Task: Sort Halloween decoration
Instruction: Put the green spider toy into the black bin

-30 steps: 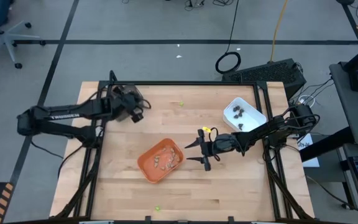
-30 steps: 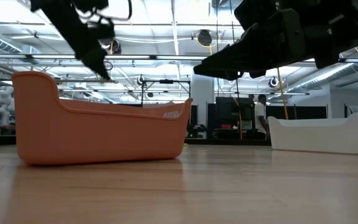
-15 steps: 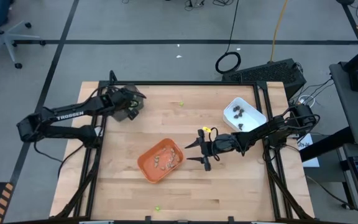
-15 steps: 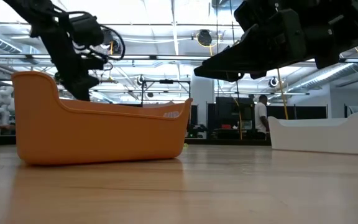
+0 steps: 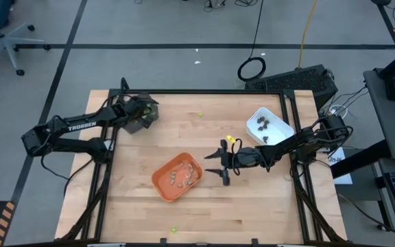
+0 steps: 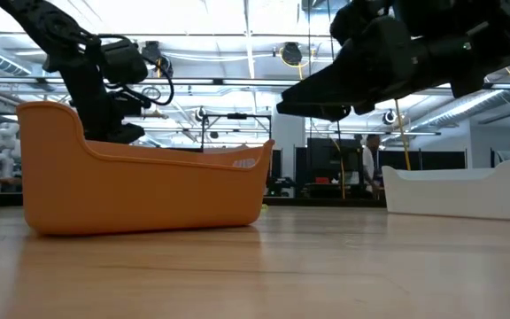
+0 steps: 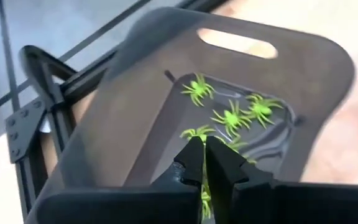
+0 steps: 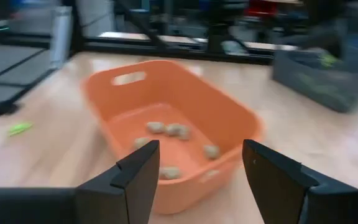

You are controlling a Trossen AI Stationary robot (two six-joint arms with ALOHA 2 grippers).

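The Halloween decoration is tiny pieces. Lime-green ones point(image 7: 232, 117) lie in the dark grey tray point(image 7: 135, 112) at the table's far left. Tan-grey ones point(image 8: 173, 129) lie in the orange tray point(image 5: 177, 176), and dark brown ones point(image 5: 262, 125) lie in the white tray point(image 5: 269, 127). My left gripper point(image 7: 204, 149) is shut and points down into the dark grey tray point(image 5: 134, 123). My right gripper point(image 5: 219, 168) stands open above the table just right of the orange tray point(image 8: 173, 118), its fingers holding nothing. My left gripper shows a lime-green sliver point(image 7: 202, 200) in the slit between its shut fingers, back from their tips. The fingers slant down over the dark grey tray's floor. Which part of the piece they have, the fingers themselves hide.
Loose lime-green pieces lie on the bare wood at the far middle point(image 5: 199, 114) and near the front edge point(image 5: 174, 230). The white tray point(image 6: 459, 190) stands at the far right. Open wood lies between the trays.
My left gripper has swung toward the table's far left corner, sunk and rolled, ending low over the dark grey tray. My right gripper has stayed in place and rolled a little.
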